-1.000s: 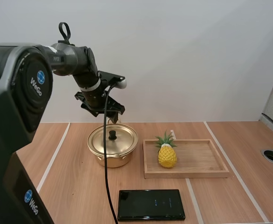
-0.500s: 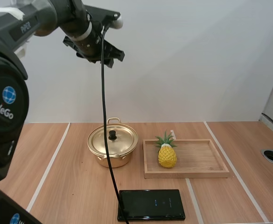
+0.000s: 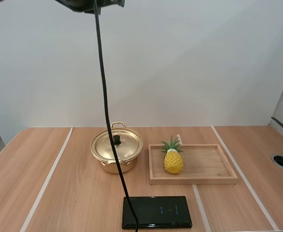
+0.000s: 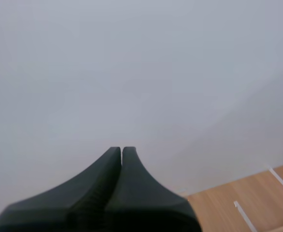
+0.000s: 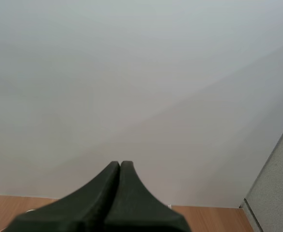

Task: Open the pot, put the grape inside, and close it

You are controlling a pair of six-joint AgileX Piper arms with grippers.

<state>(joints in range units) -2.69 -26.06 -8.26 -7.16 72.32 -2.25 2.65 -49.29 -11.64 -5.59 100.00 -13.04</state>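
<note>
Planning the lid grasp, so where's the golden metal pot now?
In the high view the golden metal pot, lid on, stands left of centre, just left of the wooden tray holding a yellow pineapple.

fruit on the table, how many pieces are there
1: a pineapple standing upright at the left end of the wooden tray, just right of the pot. The pot is closed, so anything inside it would be hidden.

Your left arm (image 3: pixel 88 4) has swung up from just over the pot (image 3: pixel 117 145) to the very top edge of the high view, and its bulk no longer covers the left side of the table (image 3: pixel 44 193).
</note>
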